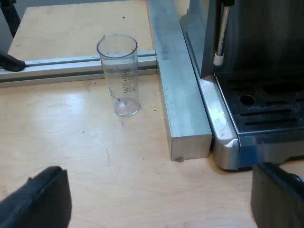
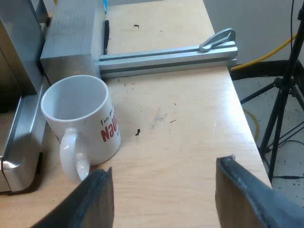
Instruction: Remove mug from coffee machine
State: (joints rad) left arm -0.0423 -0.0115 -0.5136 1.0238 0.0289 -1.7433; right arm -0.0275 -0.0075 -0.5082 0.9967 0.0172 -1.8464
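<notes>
Already the mug (image 2: 80, 121) stood upright on the table (image 2: 180, 118), just beside the machine (image 2: 19, 142). Left gripper (image 1: 156, 190) and right gripper (image 2: 164, 185) gaped wide, empty; advancing carelessly, the right one might clip its handle, tipping it.

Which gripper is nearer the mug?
Right. The open right gripper sits just short of the mug, by its handle; the left gripper faces the measuring glass and the espresso machine instead.

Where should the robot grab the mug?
By the handle, coming straight in from where the right gripper is. The mug stands upright, and its handle sticks out toward that open gripper, so it is probably an easy loop to pinch.
</notes>
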